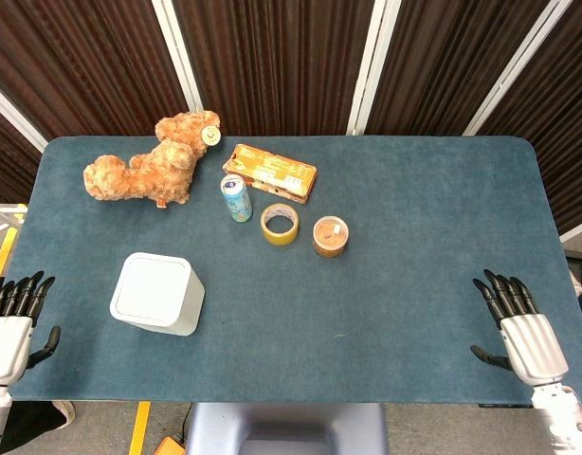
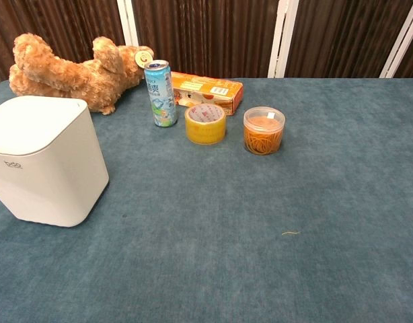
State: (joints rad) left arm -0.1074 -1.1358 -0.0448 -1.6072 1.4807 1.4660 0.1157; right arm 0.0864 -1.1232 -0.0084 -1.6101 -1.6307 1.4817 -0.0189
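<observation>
On head view only, left hand (image 1: 9,334), right hand (image 1: 523,332), fingers spread, empty, white bin (image 1: 158,294) nearest.

The white bin (image 2: 45,158) near the worktop's left edge carries a small embossed mark high on its front wall that looks like "bsb", though it is too faint to be sure. The drink can (image 2: 161,94) toward the far edge bears a large Chinese character "爽" on its blue-and-white label. Print on the orange box (image 2: 206,91) behind it is too small to read.
</observation>
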